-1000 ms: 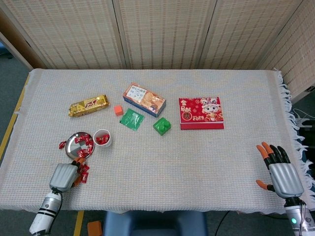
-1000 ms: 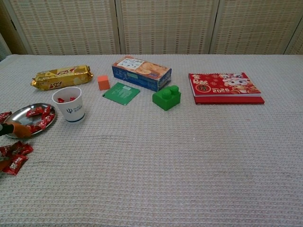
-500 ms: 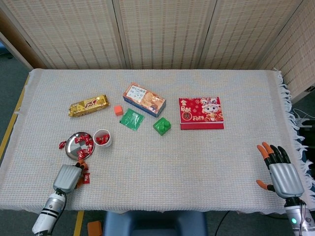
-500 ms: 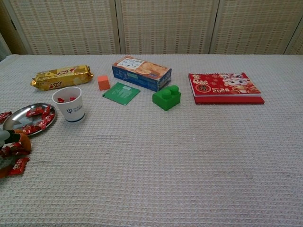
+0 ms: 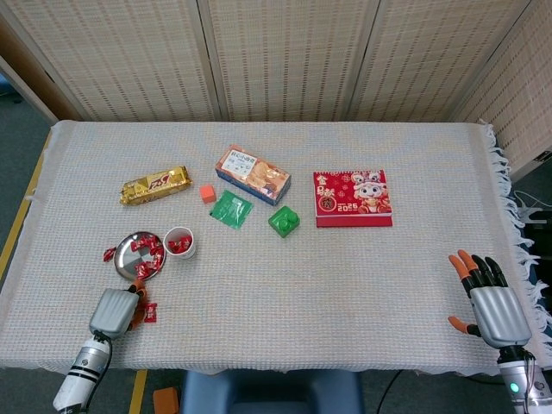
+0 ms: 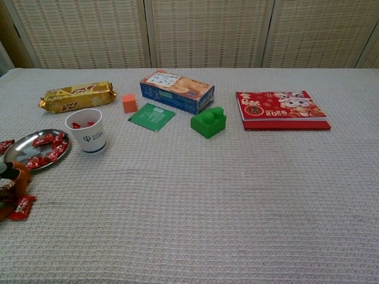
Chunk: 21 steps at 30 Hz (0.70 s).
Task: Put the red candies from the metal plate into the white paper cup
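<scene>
Red wrapped candies (image 5: 145, 251) lie in the round metal plate (image 5: 128, 259) beside the white paper cup (image 5: 179, 242). Left hand (image 5: 112, 311) hovers below, fingers' state unclear; right hand (image 5: 493, 304) idle, fingers apart. Chest view: one loose red candy (image 6: 22, 206) beside the left hand's fingers (image 6: 18, 179).

Metal plate (image 6: 18, 145) at far left w/ red candies (image 6: 48, 148) on it, white paper cup (image 6: 86, 131) just right of it w/ candies inside. Left hand (image 6: 10, 184) at frame's left edge below plate, fingers curled, one loose candy (image 6: 22, 207) beside it. Farther back: gold snack pack (image 6: 77, 96), orange cube (image 6: 129, 103), green packet (image 6: 151, 116), biscuit box (image 6: 176, 91), green block (image 6: 208, 122), red calendar (image 6: 280, 109).
</scene>
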Available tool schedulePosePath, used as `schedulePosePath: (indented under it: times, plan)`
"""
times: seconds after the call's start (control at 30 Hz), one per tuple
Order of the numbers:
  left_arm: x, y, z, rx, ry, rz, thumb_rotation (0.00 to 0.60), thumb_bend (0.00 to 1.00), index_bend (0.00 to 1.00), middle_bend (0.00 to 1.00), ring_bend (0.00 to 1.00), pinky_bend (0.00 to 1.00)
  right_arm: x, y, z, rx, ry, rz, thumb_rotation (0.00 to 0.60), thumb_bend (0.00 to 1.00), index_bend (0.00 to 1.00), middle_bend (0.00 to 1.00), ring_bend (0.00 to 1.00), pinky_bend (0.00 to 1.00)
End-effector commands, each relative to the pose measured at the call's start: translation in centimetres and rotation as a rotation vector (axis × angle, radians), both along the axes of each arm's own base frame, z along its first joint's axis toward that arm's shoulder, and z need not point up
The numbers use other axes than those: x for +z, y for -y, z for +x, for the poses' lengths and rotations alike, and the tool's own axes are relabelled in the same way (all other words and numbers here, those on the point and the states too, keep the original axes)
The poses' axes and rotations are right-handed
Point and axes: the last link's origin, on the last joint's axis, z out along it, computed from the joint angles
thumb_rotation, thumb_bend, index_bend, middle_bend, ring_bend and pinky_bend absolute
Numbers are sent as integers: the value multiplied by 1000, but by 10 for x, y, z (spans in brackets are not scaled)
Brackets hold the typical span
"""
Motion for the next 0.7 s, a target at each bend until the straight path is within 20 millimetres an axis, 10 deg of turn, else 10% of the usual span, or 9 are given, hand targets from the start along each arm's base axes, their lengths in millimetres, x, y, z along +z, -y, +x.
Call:
schedulePosePath:
  times: [0.03,0.7]
  plan:
    - [1,-2,-2,5,6,3,600,343,515,475,666,1000,0,0,0,-2,-1,2,600,32,0,0,0,0]
    - [3,-3,-8,15,42,20,600,384,622,645,687,1000,0,-1,0,-7,-3,-1,600,32,0,0,0,0]
